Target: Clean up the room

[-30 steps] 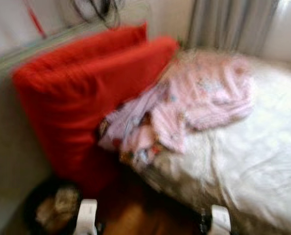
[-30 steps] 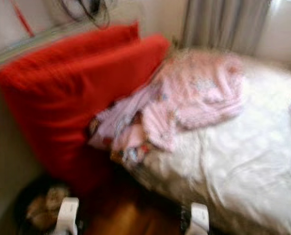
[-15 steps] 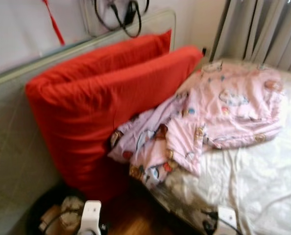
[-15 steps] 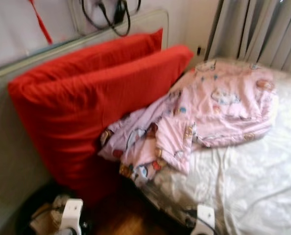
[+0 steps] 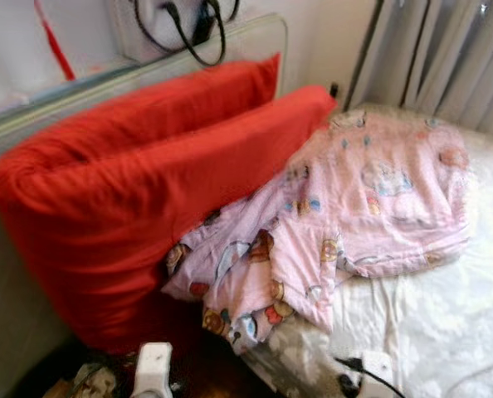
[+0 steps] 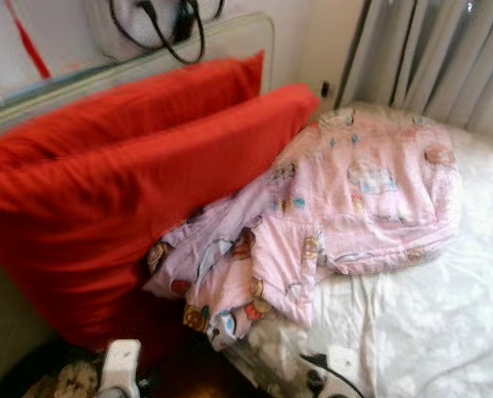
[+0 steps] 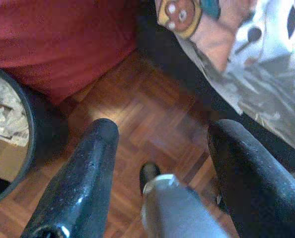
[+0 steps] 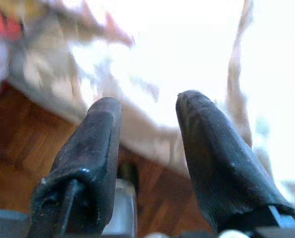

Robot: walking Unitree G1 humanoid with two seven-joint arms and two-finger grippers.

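Pink blanket crumpled on white bed against a folded red mattress; both grippers spread, empty.

A plain red folded mattress is glowing bright against a pale grey-green headboard. A pink quilt is showing small cartoon prints in brown, red, blue and white. The bed sheet is shining white with a faint pattern. The floor is showing reddish-brown parquet. Grey curtains are hanging in folds.
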